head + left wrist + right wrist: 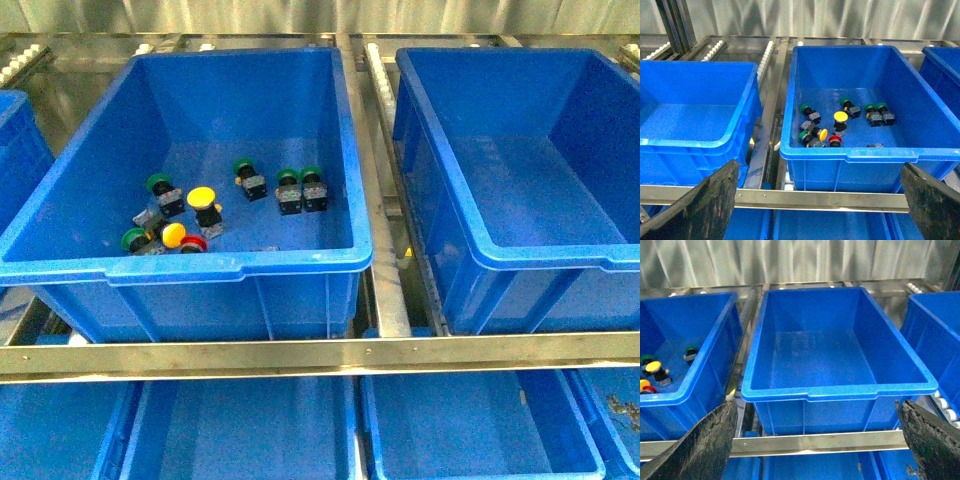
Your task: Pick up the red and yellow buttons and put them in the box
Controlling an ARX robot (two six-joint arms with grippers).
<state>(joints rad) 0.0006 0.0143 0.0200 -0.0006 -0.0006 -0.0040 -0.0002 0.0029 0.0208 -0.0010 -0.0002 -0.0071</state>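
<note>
Left gripper (pixel 819 167) is spread wide, two rough black fingers (pixel 715 200) poking in at the corners of its wrist shot. The right gripper (pixel 816 405) is the same deal, chunky worn pads (pixel 930 440) far apart and gripping nothing. The front cam catches neither arm; only the wrist cams show them. The left wrist cam faces the left crate (pixel 865 152), glossy smooth blue plastic with a thick rolled rim, sitting at the rack's front edge toward the left. Inside, near its middle, a yellow button (pixel 201 197) stands cap-up with a round mushroom top. A second yellow button (pixel 173 234) lies tipped over, and the red button (pixel 194 243) sits just beside that one, close to the front wall. Green buttons (pixel 288 177) are scattered around them. The box (pixel 840 389) fills the right wrist cam: deep, tapered walls, same rolled rim. It sits just beside the left crate on the right, with a metal roller strip (pixel 385 170) between. All three cams show the silvery rail (pixel 320 355) and the lower trays (pixel 480 430) under it.
</note>
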